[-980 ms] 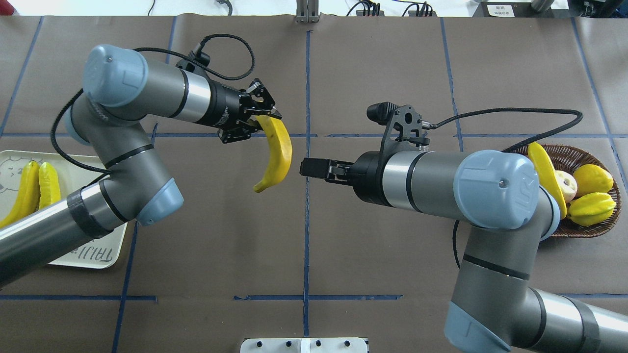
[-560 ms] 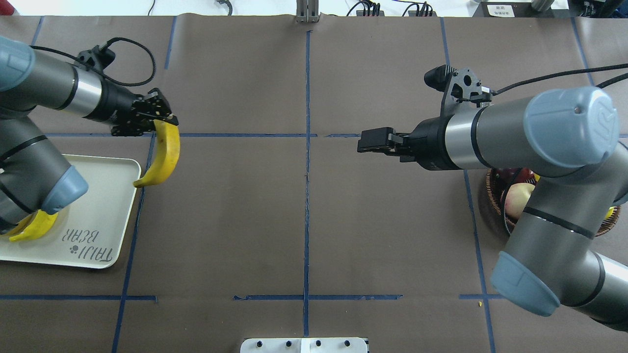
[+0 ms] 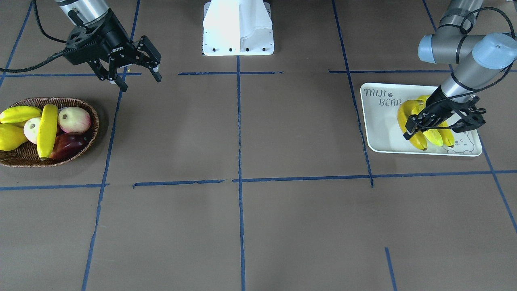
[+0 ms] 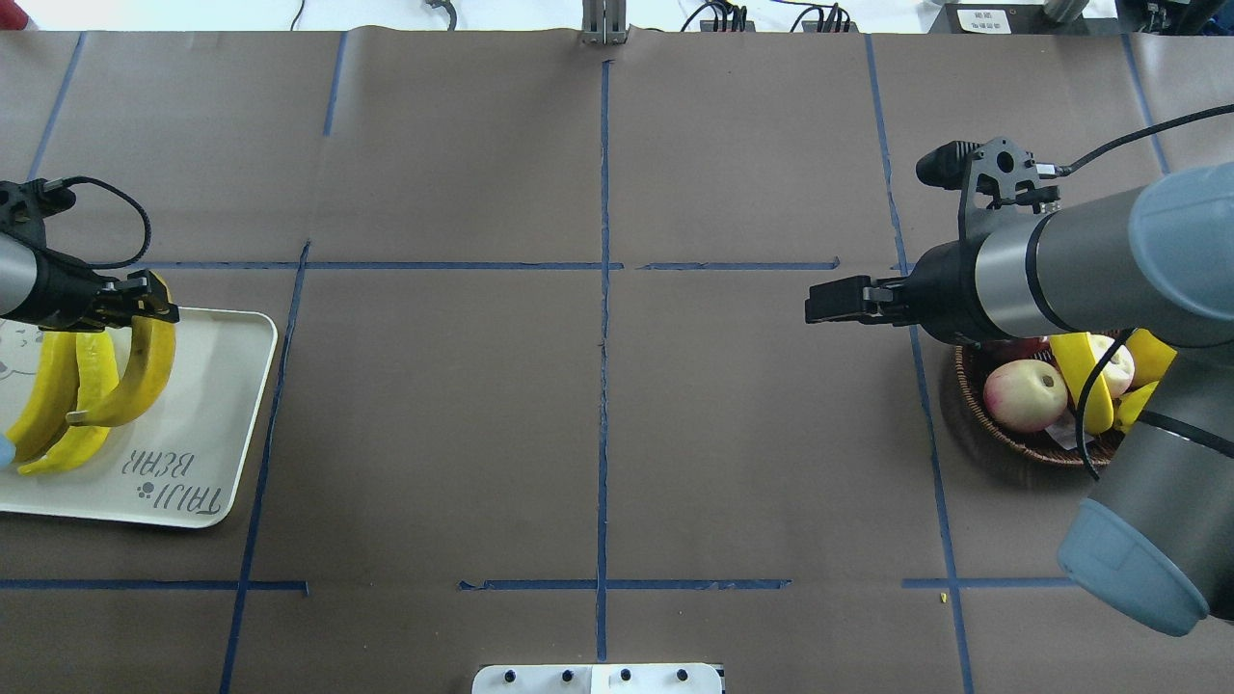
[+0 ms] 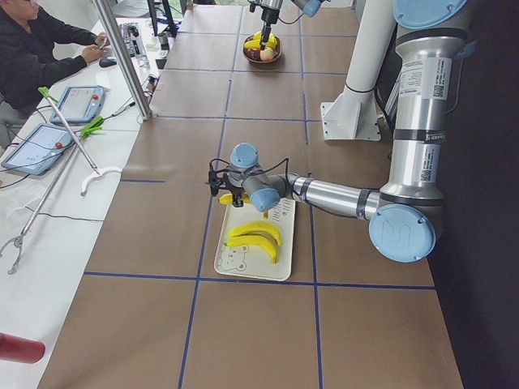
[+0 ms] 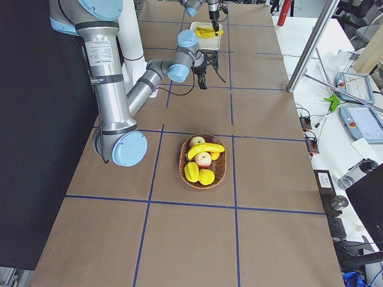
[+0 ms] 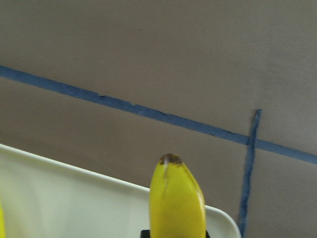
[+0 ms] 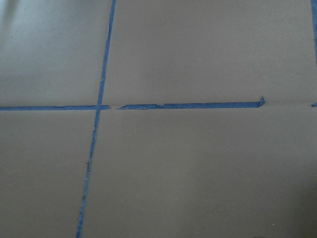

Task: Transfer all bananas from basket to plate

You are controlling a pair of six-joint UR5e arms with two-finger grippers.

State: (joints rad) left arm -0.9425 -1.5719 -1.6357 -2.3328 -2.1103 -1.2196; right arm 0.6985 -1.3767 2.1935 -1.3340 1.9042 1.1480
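My left gripper (image 4: 145, 301) is shut on the top end of a yellow banana (image 4: 145, 371). That banana hangs over the white plate (image 4: 241, 424), partly across two bananas (image 4: 53, 405) lying there side by side. In the left wrist view the held banana's tip (image 7: 173, 198) rises above the plate's rim (image 7: 74, 171). On the other side of the table, my right gripper (image 3: 139, 81) is open and empty above bare table, close to the wicker basket (image 3: 24, 159). One more banana (image 3: 47, 131) lies across the fruit in the basket.
The basket also holds a pale red apple (image 3: 74, 119), a dark red fruit (image 3: 68, 143) and other yellow fruit (image 3: 10, 137). The white robot base (image 3: 238, 32) stands at the table's edge. A person (image 5: 32, 49) sits at a side desk.
My left arm carried the banana leftward from mid-table to over the plate. My right arm drew back to the right, toward the basket.
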